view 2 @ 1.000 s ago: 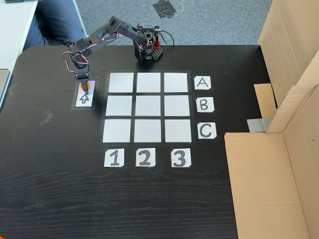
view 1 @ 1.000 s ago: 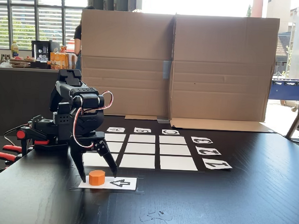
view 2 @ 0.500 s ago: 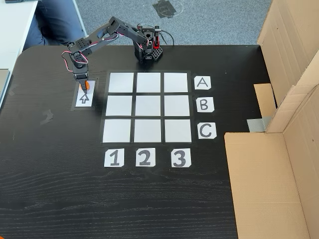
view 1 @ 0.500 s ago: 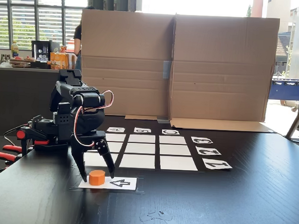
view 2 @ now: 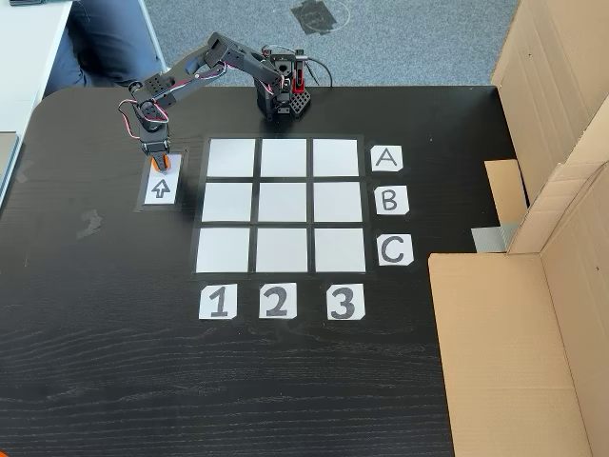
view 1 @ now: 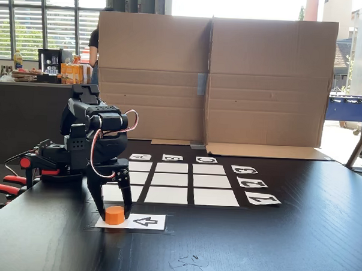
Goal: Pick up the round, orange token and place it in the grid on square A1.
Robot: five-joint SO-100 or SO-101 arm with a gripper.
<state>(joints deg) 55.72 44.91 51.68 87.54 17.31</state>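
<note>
Closing jaws now hug the token [view 1: 114,214] — gripper [view 1: 113,212] straddling it.

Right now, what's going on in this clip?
A small black robot arm is reaching down to the orange token, which sits on the white arrow card beside the 3x3 grid. The gripper is lowered around the token with a finger on each side, but the token rests on the card, not lifted; whether the fingers actually touch it can't be told. Square A1, the corner cell nearest the card in the high fixed view, holds nothing yet.
</note>
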